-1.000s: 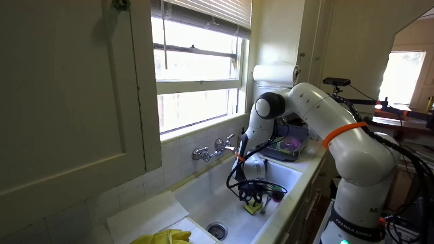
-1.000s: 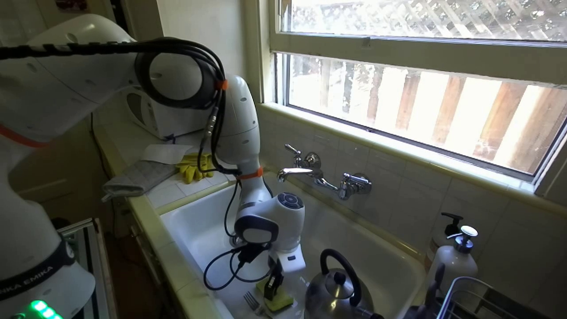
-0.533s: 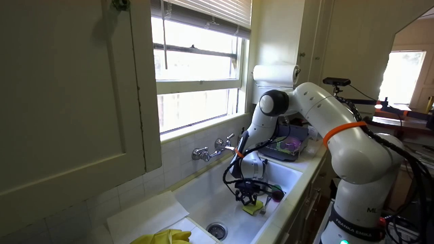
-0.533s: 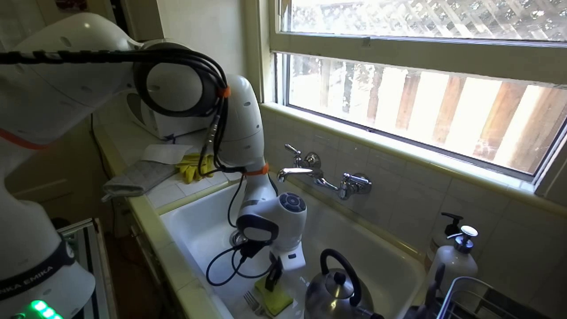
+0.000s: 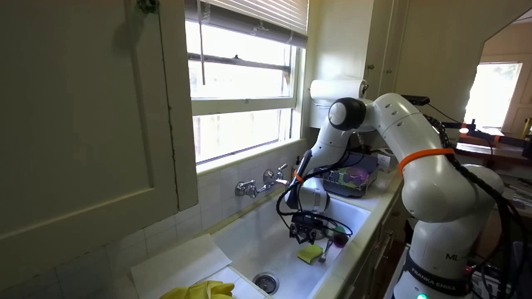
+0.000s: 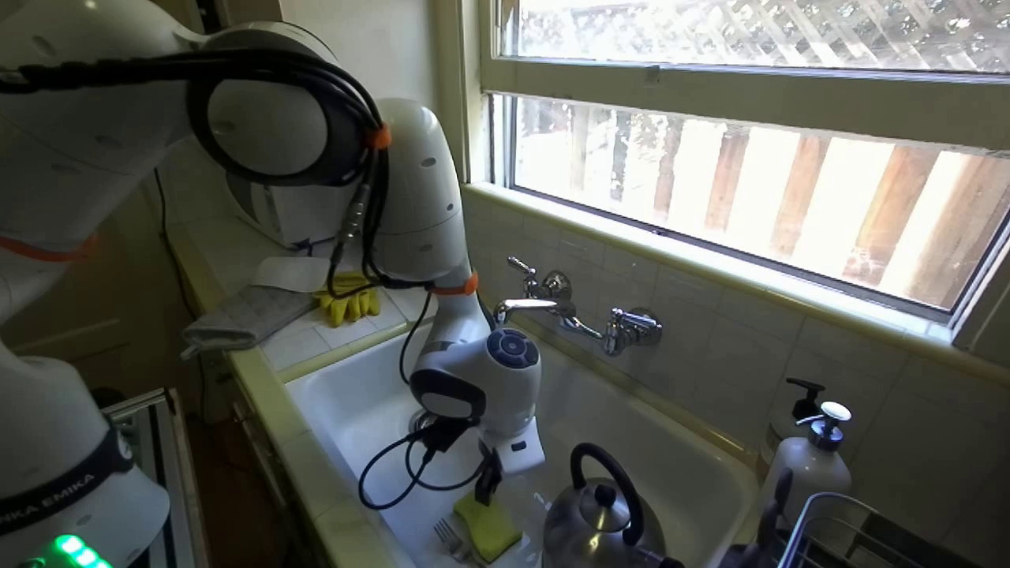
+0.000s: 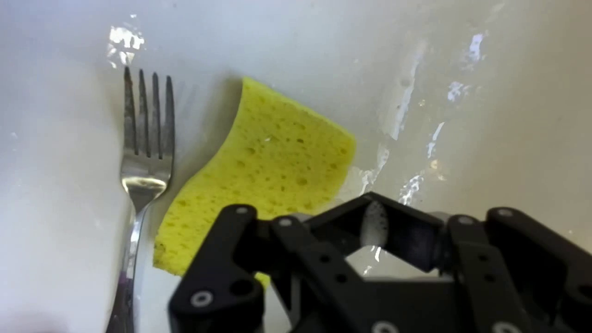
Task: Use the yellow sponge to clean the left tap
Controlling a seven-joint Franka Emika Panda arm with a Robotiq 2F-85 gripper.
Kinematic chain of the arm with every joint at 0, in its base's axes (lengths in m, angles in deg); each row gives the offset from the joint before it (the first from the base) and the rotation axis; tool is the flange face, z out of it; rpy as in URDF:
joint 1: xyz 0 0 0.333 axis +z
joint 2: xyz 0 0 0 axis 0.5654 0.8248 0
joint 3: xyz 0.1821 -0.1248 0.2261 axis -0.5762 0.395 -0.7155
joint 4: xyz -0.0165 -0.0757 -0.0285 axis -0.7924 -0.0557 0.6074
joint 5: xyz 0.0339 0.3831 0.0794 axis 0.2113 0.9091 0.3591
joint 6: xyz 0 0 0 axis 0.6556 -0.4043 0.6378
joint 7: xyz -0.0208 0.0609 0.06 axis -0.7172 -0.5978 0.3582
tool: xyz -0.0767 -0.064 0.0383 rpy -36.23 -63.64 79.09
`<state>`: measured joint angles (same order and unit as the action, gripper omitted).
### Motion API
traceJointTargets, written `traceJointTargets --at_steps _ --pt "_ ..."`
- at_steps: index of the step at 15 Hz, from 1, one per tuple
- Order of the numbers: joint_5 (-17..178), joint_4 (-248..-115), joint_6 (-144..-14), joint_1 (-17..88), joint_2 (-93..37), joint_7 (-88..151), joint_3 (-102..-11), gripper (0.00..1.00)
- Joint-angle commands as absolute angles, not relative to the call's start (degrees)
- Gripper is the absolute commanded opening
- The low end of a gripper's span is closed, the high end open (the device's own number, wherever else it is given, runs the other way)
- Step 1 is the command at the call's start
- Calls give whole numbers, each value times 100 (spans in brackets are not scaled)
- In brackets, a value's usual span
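In an exterior view, my sink (image 6: 347,394) holds a fork (image 6: 448,539) below and left of the claw (image 6: 484,497), the yellow sponge (image 6: 493,535) just beneath it, and a steel kettle (image 6: 576,532) standing close on its right. In an exterior view a dish rack (image 5: 345,191), up and right of the claw, holds a purple item (image 5: 358,176). I have the claw pressed together above the sponge, going by the wrist view. Left of the claw, yellow rubber gloves (image 6: 346,304) lie on the table (image 6: 293,351); up and right are the chrome left tap (image 6: 556,285) and, farther right, two pump bottles (image 6: 809,465).
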<state>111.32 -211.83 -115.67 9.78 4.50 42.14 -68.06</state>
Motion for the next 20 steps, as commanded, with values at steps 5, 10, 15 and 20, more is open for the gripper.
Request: traceJointTargets --at_steps 5,10,15,20 --pt "11048 -21671 -11638 1167 -26 3966 -6553 30" --pt "10811 -21468 -11651 1508 213 3923 -6150 68" --pt "10562 -21284 -11319 2007 421 4126 -5608 100" --pt "10310 -20914 -11116 2506 802 4368 -5190 100"
